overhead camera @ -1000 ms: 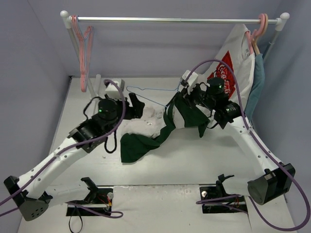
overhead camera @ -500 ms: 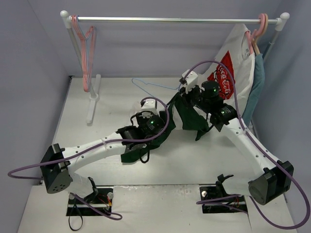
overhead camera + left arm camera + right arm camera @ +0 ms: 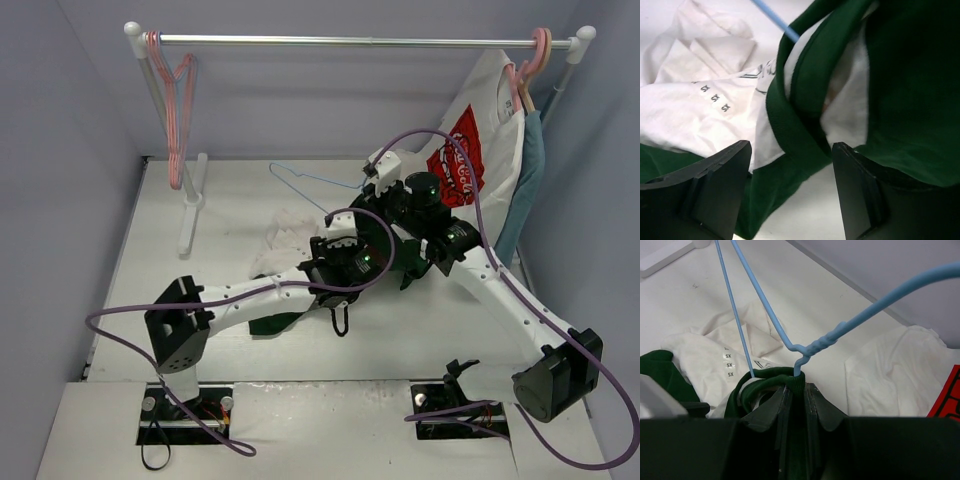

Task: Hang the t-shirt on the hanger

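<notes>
Nearest to us, the fingers of our left gripper (image 3: pixel 790 148) stand wide apart and hold nothing. Between them lies the ribbed collar band of the white and dark green t-shirt (image 3: pixel 910 100), and we cannot see either pad touching it. Just beyond one finger, the crumpled white part of the same t-shirt spreads over the white table (image 3: pixel 805 285).

Our right gripper (image 3: pixel 795 390) is pinched almost closed on the collar, together with the thin light-blue wire hanger (image 3: pixel 815 347) just below its twisted neck. One wire runs down into the collar opening close beside these fingertips. The other wires lead away from the fingers, bare, out over the white cloth. Further off to one side hangs the white t-shirt with a red logo (image 3: pixel 900 365).

We judge the task as begun but well short of done: the collar and hanger are gathered in one grip, yet most of the frame lies outside the cloth. The collar has not yet been drawn over the bare shoulder, which the open left fingers look placed to do.
</notes>
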`<control>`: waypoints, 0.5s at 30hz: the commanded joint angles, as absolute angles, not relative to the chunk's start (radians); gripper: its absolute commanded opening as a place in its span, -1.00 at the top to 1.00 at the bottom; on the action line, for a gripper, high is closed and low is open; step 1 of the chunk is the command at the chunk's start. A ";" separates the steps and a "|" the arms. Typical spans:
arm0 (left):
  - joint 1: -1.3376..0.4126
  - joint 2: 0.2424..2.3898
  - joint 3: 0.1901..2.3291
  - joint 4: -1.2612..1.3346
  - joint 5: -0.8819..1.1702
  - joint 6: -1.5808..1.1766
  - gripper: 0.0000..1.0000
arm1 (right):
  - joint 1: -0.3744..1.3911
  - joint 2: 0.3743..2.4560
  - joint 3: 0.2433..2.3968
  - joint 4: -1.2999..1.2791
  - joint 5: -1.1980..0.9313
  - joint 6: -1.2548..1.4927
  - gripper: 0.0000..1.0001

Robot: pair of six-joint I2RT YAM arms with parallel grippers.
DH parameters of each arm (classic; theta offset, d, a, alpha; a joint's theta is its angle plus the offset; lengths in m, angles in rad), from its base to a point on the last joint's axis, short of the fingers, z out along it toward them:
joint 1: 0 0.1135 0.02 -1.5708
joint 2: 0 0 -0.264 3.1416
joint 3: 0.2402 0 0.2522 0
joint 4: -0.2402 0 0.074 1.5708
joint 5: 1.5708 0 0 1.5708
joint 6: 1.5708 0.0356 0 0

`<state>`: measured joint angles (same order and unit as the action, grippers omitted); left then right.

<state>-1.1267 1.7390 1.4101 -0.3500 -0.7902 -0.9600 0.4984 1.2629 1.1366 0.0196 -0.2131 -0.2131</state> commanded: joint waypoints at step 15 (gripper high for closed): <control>-0.975 1.610 1.280 -0.324 -0.810 -0.809 0.80 | 0.488 1.163 1.135 0.072 -0.193 -0.282 1.00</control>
